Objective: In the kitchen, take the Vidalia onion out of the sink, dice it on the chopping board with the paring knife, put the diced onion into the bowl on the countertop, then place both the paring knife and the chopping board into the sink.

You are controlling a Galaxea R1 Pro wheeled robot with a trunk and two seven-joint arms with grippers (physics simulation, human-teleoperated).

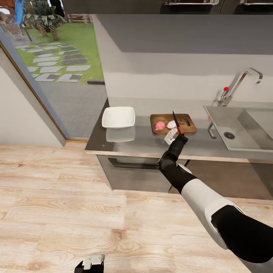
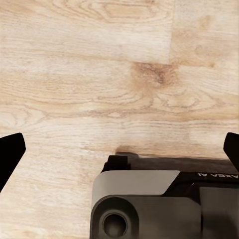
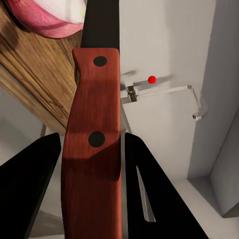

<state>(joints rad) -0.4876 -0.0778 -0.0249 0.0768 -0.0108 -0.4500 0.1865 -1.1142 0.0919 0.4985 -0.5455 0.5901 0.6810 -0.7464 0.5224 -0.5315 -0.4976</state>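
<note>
Vidalia onion (image 1: 167,125): two pinkish pieces, apparently halved, on the chopping board (image 1: 155,120), just beyond the right gripper (image 1: 175,135), the nearer arm. Paring knife (image 1: 176,122): red handle clenched in that gripper, dark blade pointing over the pieces. Left gripper (image 1: 91,262): low over the floor, fingers spread, empty.

You've got the countertop (image 1: 144,142), grey and reflective, running left to right along the far wall. Bowl (image 1: 118,116) sits on it at the left end. Chopping board (image 1: 173,124) lies just right of the bowl, apart from it, with two pink onion pieces (image 1: 166,125) on top. Sink (image 1: 235,131) is set into the counter at the right, tap (image 1: 239,86) behind it.
</note>
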